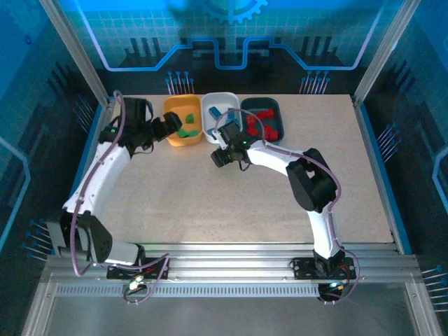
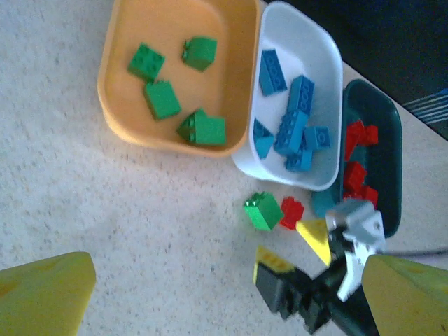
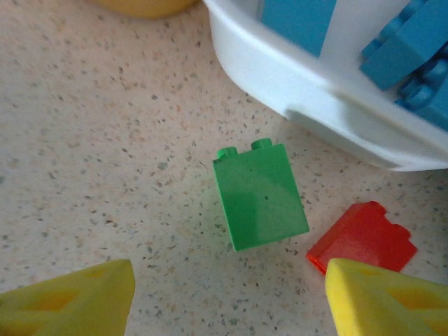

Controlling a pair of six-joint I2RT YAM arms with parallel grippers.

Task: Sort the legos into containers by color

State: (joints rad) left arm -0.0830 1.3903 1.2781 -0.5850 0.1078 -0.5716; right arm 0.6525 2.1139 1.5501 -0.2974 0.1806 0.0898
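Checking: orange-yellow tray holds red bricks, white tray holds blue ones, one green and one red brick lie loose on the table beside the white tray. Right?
No: the left wrist view shows the small plastic bricks in the orange-yellow plastic tray are green, not red. The white plastic tray does hold blue bricks, with the loose green brick and red brick beside it.

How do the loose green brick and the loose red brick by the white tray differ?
Colour aside, the green brick looks bigger, the red brick smaller. The green brick sits untouched between the open jaws of the right gripper; the red brick is partly hidden behind one finger. Both lie on the table beside the white tray.
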